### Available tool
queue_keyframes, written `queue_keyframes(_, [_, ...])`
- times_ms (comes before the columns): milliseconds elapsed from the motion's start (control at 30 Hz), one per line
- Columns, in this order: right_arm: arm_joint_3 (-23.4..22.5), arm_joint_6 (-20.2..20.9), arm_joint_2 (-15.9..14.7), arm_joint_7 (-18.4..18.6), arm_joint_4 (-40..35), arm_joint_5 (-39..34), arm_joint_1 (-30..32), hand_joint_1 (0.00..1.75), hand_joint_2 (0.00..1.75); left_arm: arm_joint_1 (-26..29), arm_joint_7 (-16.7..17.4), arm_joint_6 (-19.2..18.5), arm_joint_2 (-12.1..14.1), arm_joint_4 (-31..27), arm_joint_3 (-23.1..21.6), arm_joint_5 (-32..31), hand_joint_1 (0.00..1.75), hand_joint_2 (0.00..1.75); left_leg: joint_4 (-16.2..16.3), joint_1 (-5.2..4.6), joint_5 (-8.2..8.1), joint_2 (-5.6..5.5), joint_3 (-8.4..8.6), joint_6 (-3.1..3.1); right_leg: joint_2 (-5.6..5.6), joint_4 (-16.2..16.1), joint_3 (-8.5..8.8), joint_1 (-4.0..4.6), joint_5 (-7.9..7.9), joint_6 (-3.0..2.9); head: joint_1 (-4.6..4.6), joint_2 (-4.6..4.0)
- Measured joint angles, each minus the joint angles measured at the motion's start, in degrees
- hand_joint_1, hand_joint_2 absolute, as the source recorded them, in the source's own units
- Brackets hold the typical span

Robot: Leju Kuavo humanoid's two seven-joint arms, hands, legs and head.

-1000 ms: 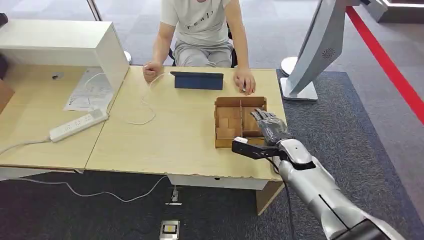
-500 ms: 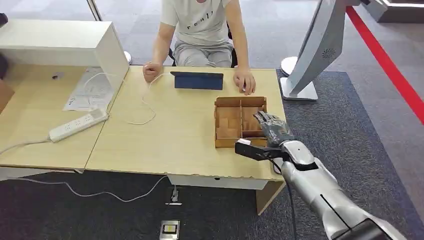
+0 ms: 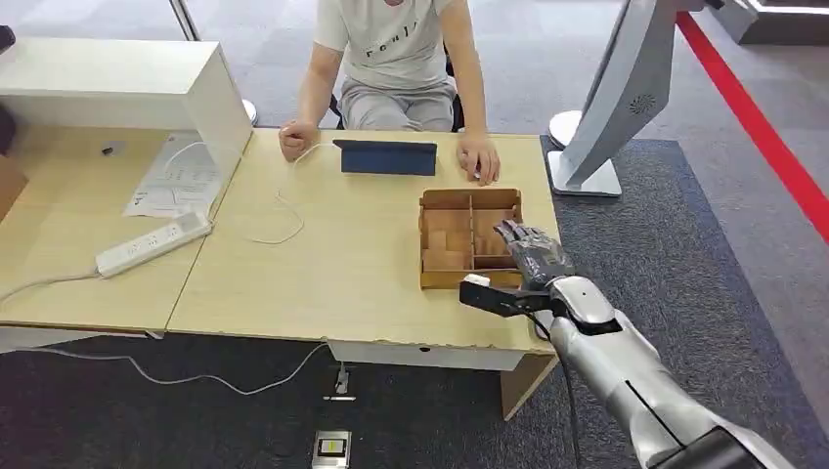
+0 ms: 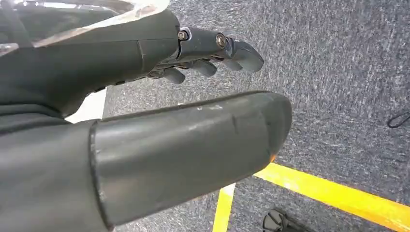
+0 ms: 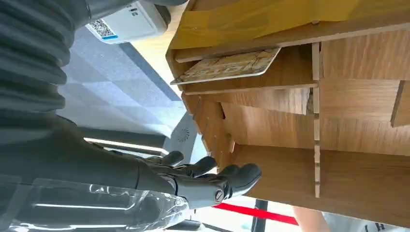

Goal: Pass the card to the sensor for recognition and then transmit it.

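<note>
The right arm [image 3: 626, 376], at the lower right of the head view, was silver with black seams and a thin black cable along it, ending in a dark grey right hand [image 3: 533, 252]. In the wrist views the left hand [image 4: 145, 111] showed a thick grey thumb, darker fingers [image 4: 217, 46] with small screws, and a clear plastic cover

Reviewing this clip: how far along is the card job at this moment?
Nothing looks done yet: the card lies in a compartment of the wooden box. In hand: the right hand hovers at the box's near right compartments, holding nothing. Left: pick the card, present it to the sensor, pass it on.
</note>
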Motion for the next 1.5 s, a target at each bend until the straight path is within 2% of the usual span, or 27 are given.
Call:
queue_keyframes(867, [0.87,0.00,0.74,-0.59,0.94,0.17,0.00,0.02,1.75,0.02,0.28,0.04,0.09,0.00,0.00,0.65,0.00,0.00,0.00,0.00,0.00,0.00,-0.01,0.00,0.00,0.00,0.00,0.00,0.00,0.00,0.00,0.00])
queue_keyframes(900, [0.87,0.00,0.81,-0.59,0.94,0.17,0.00,1.69,1.75,0.02,0.33,0.07,0.09,0.00,0.00,0.72,0.00,0.00,0.00,0.00,0.00,0.00,-0.01,0.00,0.00,0.00,-0.01,0.00,0.00,0.00,0.00,0.00])
queue_keyframes(933, [0.90,0.02,0.92,-0.59,0.94,0.17,0.00,1.75,1.75,0.02,0.35,0.15,0.09,0.00,0.00,0.77,0.00,0.00,0.00,0.00,0.00,0.00,-0.01,0.00,0.00,-0.01,-0.01,0.00,0.00,0.00,0.00,0.00])
queue_keyframes(1500, [0.92,0.66,1.01,-0.94,1.01,-0.68,-0.11,1.75,1.75,0.03,0.61,0.17,0.09,0.00,-0.02,0.61,0.00,0.00,0.00,0.00,0.00,0.00,0.00,0.00,0.00,0.00,-0.01,0.00,0.00,0.00,0.00,0.00])
